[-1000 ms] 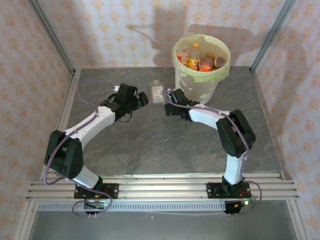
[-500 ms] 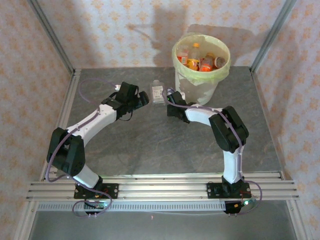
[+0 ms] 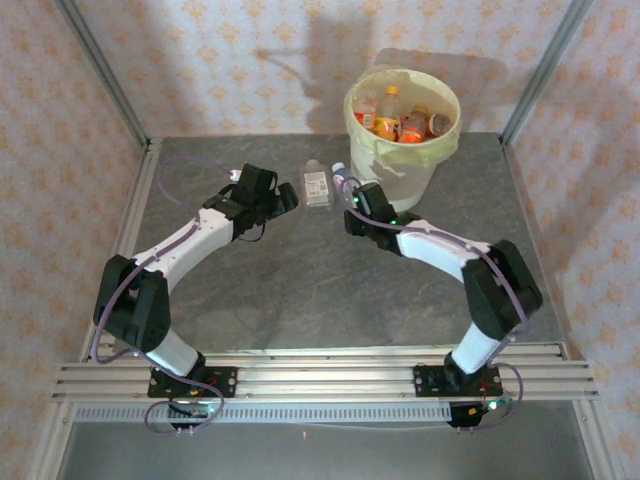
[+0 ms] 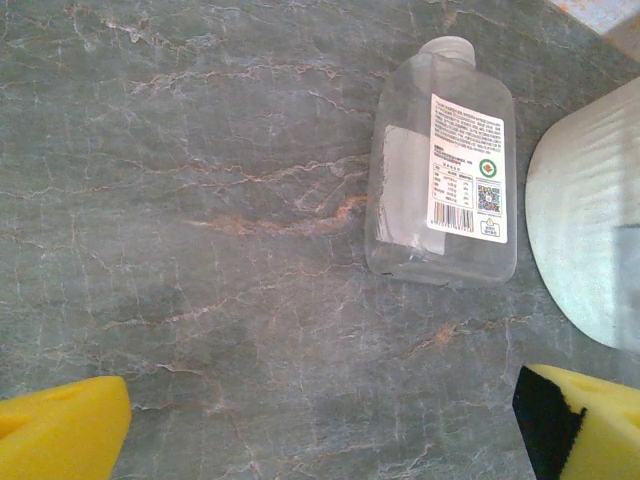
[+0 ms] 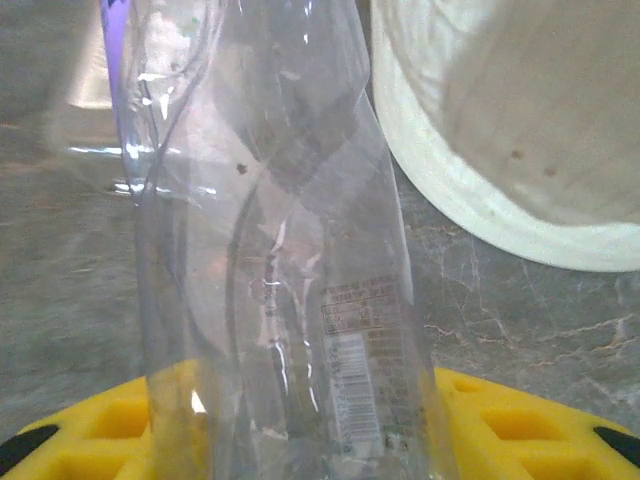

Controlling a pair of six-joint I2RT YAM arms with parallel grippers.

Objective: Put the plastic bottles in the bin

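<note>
My right elbow has swung outward since a moment ago, and my right gripper [image 3: 354,192] has shifted a little closer to the bin [image 3: 405,178], while my left arm and the flat labelled bottle [image 4: 440,170] lie as they did. The right jaws are pinched on a tall clear bottle [image 5: 290,300], which lies lengthwise between the yellow pads [image 5: 500,420] just beside the bin's lower wall. In the top view its bluish cap points away from me, next to the bin's left side. I cannot tell whether its base touches the tabletop [image 3: 300,290]. The flat labelled bottle lies on its side on the tabletop just left of the bin, its white label facing up and its neck pointing away from me. It is close to the bin's wall, with a narrow strip of tabletop between them. My left gripper [image 3: 288,194] hovers left of that bottle, farther from the bin, its jaws spread wide and holding nothing. Inside the bin several orange-tinted bottles [image 3: 400,125] are piled together below the bag-lined rim.
</note>
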